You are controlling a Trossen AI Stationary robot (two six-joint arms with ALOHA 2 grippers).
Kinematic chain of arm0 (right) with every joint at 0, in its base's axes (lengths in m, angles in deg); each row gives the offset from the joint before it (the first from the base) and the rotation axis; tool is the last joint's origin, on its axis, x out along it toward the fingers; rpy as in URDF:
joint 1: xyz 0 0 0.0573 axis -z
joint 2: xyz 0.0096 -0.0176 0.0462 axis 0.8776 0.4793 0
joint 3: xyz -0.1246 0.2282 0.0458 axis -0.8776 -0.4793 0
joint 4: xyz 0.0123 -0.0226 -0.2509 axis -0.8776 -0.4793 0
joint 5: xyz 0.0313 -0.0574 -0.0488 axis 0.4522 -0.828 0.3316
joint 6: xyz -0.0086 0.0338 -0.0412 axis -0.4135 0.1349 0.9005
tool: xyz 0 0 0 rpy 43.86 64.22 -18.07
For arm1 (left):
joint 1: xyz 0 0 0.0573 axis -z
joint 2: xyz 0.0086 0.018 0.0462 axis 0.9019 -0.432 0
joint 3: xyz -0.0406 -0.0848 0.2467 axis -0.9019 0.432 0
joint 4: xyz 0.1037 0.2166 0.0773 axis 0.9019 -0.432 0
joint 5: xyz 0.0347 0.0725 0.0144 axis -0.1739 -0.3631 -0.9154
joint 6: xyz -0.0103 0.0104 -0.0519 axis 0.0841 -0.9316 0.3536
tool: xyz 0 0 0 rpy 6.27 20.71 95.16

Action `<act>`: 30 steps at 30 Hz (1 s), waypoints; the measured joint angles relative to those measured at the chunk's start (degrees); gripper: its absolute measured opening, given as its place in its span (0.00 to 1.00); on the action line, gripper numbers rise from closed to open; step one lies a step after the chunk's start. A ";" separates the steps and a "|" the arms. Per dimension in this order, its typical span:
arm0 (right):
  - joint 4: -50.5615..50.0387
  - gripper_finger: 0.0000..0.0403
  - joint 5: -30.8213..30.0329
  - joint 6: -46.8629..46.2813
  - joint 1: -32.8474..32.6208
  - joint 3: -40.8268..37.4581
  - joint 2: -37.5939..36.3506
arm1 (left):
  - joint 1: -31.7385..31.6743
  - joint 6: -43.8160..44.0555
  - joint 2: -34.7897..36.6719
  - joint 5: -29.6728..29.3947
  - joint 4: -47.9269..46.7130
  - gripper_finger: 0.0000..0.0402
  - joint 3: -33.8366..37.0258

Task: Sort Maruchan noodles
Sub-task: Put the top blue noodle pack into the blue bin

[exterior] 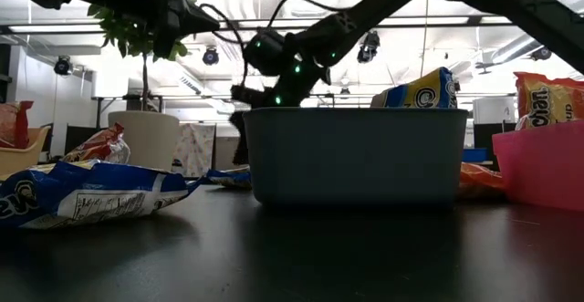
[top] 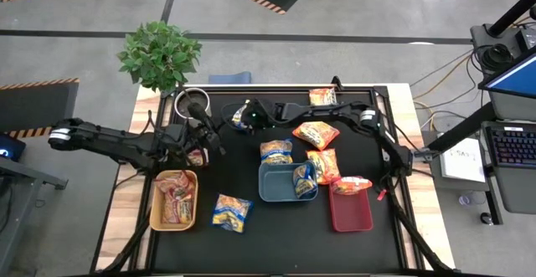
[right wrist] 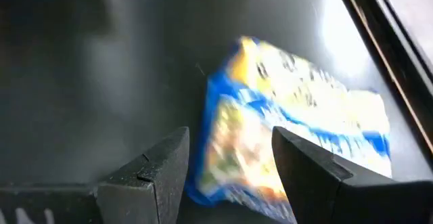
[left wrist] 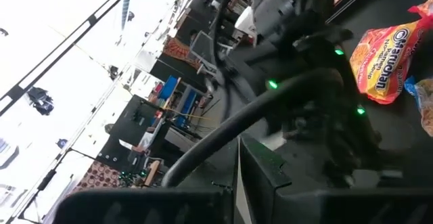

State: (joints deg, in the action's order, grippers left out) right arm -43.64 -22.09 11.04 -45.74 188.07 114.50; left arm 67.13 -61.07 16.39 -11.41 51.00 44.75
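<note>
Black tabletop [top: 251, 243] all over, pale wood at its edges. Blue-and-yellow packet [right wrist: 298, 143] in front of the dark right gripper [right wrist: 230, 166], another blue-and-yellow packet [top: 232, 212] lying loose. Orange packets [top: 316, 133] with dark lettering. Yellow tray [top: 154, 214] carrying red and maroon wrappers, blue tray [top: 272, 192], red tray [top: 350, 214]. Green leafy plant [top: 159, 53] over there

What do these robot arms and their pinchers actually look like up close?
Both arms are dark, jointed and slender. The left arm has a white band near its outer end, and the right arm shows small green lights. The right gripper has two blocky black fingers. Thin dark cables loop along the arms.
</note>
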 joint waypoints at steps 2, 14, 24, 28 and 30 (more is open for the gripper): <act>-0.89 0.50 -4.49 0.11 -0.13 -0.02 0.70 | 0.00 0.00 0.00 0.02 -0.06 0.00 0.00; -2.61 0.31 -6.78 -1.22 -0.35 -0.03 0.85 | -0.31 0.86 0.00 0.15 -0.04 0.00 0.00; -3.21 0.03 -3.55 -0.01 -0.21 -0.16 0.85 | -0.31 11.44 -0.02 0.13 -0.04 0.00 0.02; -3.16 0.02 -2.22 0.07 -0.22 -0.20 0.85 | -0.31 18.20 -0.03 0.13 -0.32 0.00 0.04; -3.18 0.02 -1.38 0.12 -0.20 -0.22 0.85 | -0.31 19.62 -0.19 0.13 -0.32 0.00 0.04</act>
State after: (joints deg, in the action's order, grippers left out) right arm -46.82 -23.48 11.16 -45.94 187.85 115.35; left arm 66.82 -41.45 16.20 -11.28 50.68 44.80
